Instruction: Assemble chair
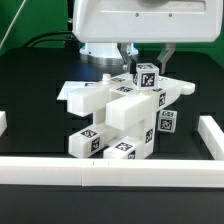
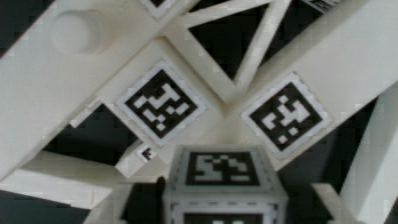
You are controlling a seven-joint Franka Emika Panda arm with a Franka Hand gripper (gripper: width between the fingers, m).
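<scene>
Gripper tight on smooth, blocky white plastic chair

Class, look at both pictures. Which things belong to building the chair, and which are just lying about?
Part of the job:
- chair, partly built
- fingers of the arm, closed on the chair's tagged top block

Just lying about:
- front rail
- side rail
- table, which only carries everything

No words or numbers can be read. Only black-and-white square tags with blocky patterns sit on the white chair parts.
</scene>
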